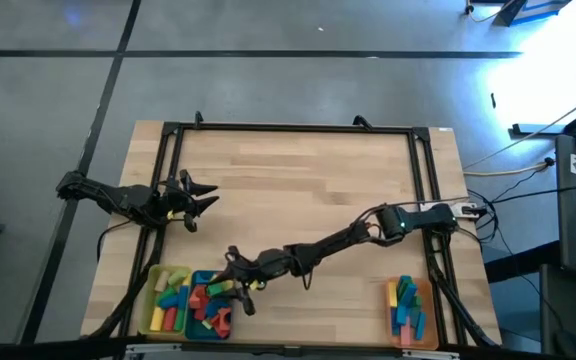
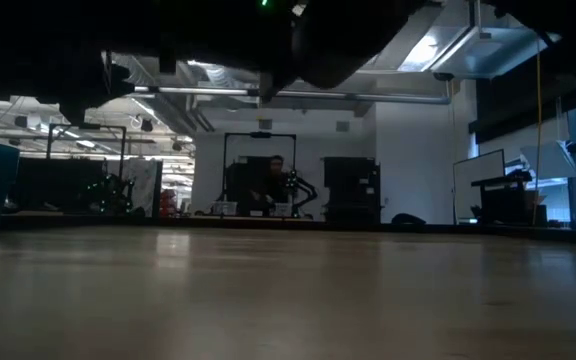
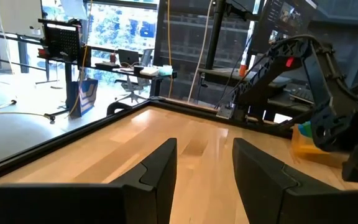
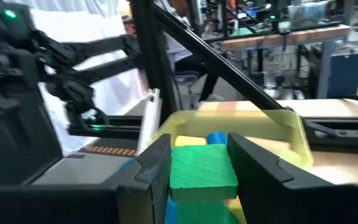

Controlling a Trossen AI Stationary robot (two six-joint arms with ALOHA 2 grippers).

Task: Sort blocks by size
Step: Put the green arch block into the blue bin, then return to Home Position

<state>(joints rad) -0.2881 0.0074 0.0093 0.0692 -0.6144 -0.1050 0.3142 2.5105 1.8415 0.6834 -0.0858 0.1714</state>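
Gripping a green block, the right tool hangs over the teal tray. Light, stiff, smooth: hold flat faces. Other blocks fill trays at the surface's near edge. Left tool stands apart, empty.

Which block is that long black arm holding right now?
Look at the pale wooden table and its near left corner, where a yellow plastic tray sits beside a teal one. Over them, the right hand pinches a chunky green block, the only block lifted clear of the heaps.
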